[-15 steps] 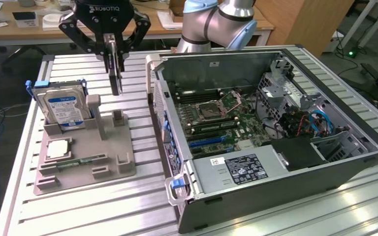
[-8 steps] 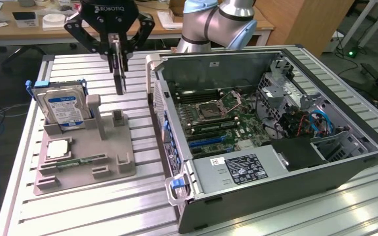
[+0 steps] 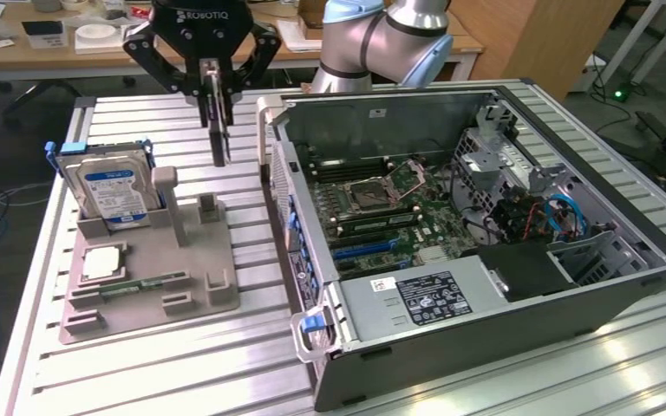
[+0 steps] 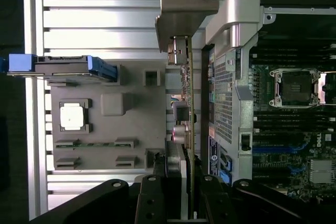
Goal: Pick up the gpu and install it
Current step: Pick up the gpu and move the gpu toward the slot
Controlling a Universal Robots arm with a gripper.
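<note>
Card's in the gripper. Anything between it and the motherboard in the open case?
The gripper holds the graphics card upright outside the case, on the tray side. The side wall stands between it and the motherboard; nothing visible covers the open top.

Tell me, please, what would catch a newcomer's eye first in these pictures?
The black end effector stands out first, gripping the gpu edge-down above the grey holder. On the exterior view's right lies the open computer case with its green motherboard bared. On that view's left a hard drive stands upright in the holder.
</note>
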